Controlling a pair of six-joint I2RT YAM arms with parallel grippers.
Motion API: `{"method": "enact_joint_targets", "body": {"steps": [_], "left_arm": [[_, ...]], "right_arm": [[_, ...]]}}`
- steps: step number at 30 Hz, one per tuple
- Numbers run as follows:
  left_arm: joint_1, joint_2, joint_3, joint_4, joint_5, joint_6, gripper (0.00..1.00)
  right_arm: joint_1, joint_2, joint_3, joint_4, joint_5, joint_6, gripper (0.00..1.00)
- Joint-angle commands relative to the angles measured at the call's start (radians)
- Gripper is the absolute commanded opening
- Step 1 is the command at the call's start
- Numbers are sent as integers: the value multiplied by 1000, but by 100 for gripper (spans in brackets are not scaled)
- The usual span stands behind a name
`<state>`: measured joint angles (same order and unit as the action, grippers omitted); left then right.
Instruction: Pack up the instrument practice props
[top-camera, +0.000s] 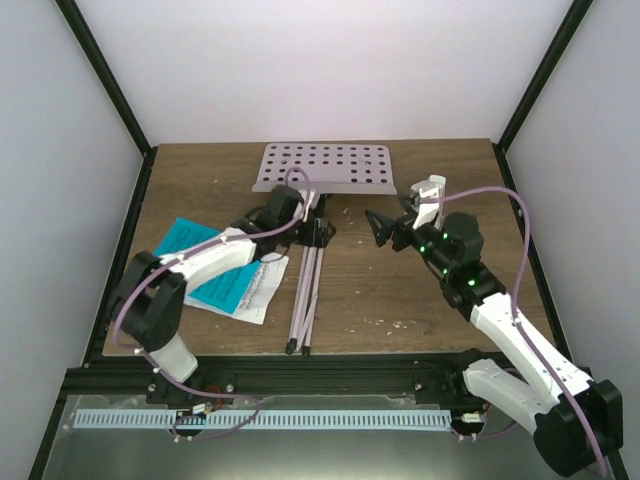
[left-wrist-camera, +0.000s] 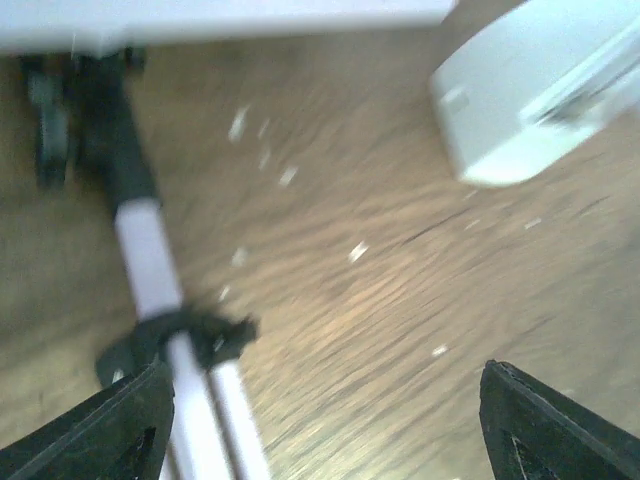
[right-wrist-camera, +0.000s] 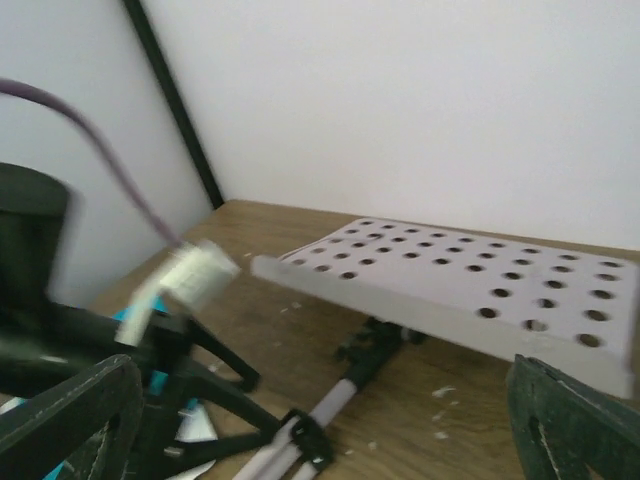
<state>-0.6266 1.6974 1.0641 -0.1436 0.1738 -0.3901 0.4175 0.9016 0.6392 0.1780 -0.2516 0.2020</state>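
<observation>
Left end effector (left-wrist-camera: 322, 378) is wide open and empty over the worktop (top-camera: 410, 290), centre of the overhead frame. The stand's white tube runs just inside the finger at lower left of the left wrist frame, not clamped. Right end effector (right-wrist-camera: 320, 372) is fully open and empty, right of centre, facing the stand. Music stand (top-camera: 322, 168) is down on the worktop, perforated desk at top centre, folded legs (top-camera: 303, 300) running toward the bottom. Teal booklet (top-camera: 185, 240) sits left of centre, partly under the left arm, white pages showing.
</observation>
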Motion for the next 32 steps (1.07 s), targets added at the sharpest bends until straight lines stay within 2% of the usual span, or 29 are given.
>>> {"method": "enact_joint_targets", "body": {"steps": [1,5,7,9,11,13,15,18,20,22,25,27,29,32], "left_arm": [[39,-141,93,-40,103,161,85],[193,-289,56,-64,166,154,87],[358,-376,-25,-46,198,98,87],[530,-454,-113,-19,229,24,87],[692,-526,-214,12,249,-45,87],[822,-589,-319,56,238,-99,87],[891,-645,-409,104,165,-108,87],[898,-684,-541,239,23,-53,87],[893,-688,-620,379,-10,-4,87],[883,-676,-693,552,-25,54,87],[844,-620,-748,736,-47,153,87],[831,-558,-778,872,-27,171,88],[825,-478,-792,986,-27,187,88],[823,-399,-757,1002,-40,209,88]], "right_arm": [[-103,18,127,-116,56,21,100],[-338,75,172,-195,-51,99,100],[-505,72,135,-183,-85,144,100],[-617,39,70,-163,-43,181,100],[-675,2,-16,-121,45,193,100],[-680,-34,-109,-53,175,182,100],[-681,-59,-224,68,226,163,100],[-676,-43,-425,408,151,84,100],[-654,6,-516,642,98,43,100],[-600,94,-554,813,127,-47,100],[-567,232,-507,834,112,-118,100],[-565,327,-521,973,63,-124,100],[-564,357,-492,947,17,-139,100],[-563,385,-464,931,-9,-146,100]]}}
